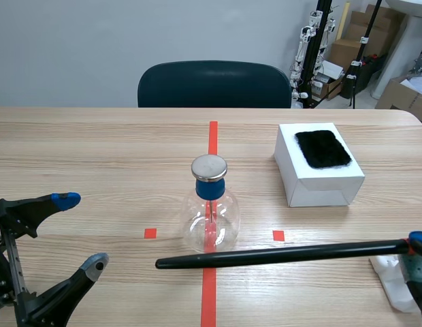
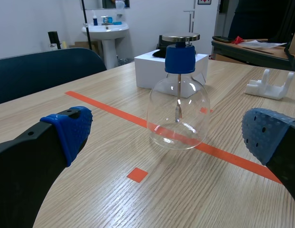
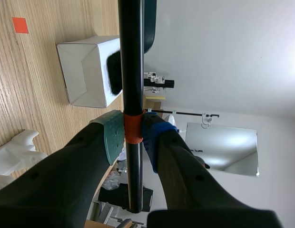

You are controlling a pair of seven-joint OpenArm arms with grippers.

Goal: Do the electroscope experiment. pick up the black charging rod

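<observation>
The black charging rod (image 1: pixel 279 255) hangs level above the table's front, its free tip near the red centre line in front of the flask. My right gripper (image 1: pixel 416 253) is shut on its right end. In the right wrist view the rod (image 3: pixel 131 61) runs straight ahead between the pads, gripped at an orange-red band (image 3: pixel 132 128) by my right gripper (image 3: pixel 133 135). The glass electroscope flask (image 1: pixel 210 212) with blue neck and metal disc stands at the table's middle. My left gripper (image 1: pixel 78 231) is open at the front left, with the flask (image 2: pixel 178 109) ahead of its pads (image 2: pixel 71 130).
A white box (image 1: pixel 316 169) with a black fur patch (image 1: pixel 322 148) on top stands to the flask's right. A white rod stand (image 1: pixel 395 283) lies at the front right, under the right gripper. A dark chair (image 1: pixel 214 84) is behind the far table edge.
</observation>
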